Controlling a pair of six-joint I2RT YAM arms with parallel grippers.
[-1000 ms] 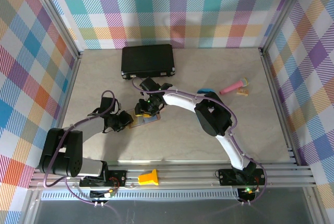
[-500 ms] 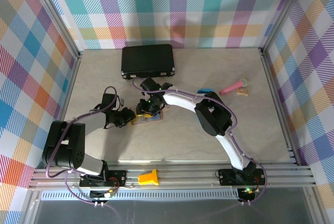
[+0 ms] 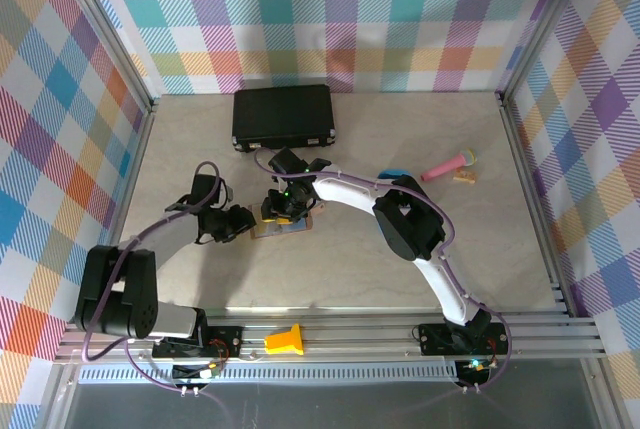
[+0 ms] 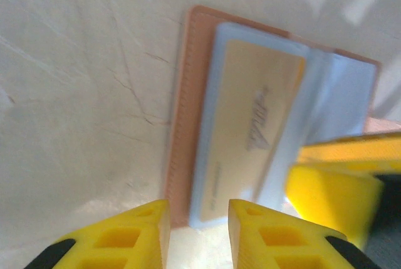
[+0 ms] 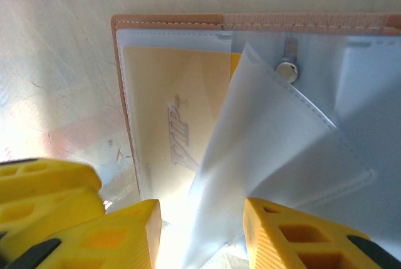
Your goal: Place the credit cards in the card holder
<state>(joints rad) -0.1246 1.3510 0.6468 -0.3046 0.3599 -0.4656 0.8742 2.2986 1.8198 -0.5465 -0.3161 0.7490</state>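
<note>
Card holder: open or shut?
Open: holder lies spread flat, yellow card inside one clear pocket, a loose sleeve lifted.

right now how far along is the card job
Done: one orange-yellow card sits tucked into the open card holder. In hand: the right tool straddles a loose clear sleeve of the holder, jaws apart, and the left tool hovers open at the holder's edge, holding nothing. Left: any further cards; how many I cannot tell.
</note>
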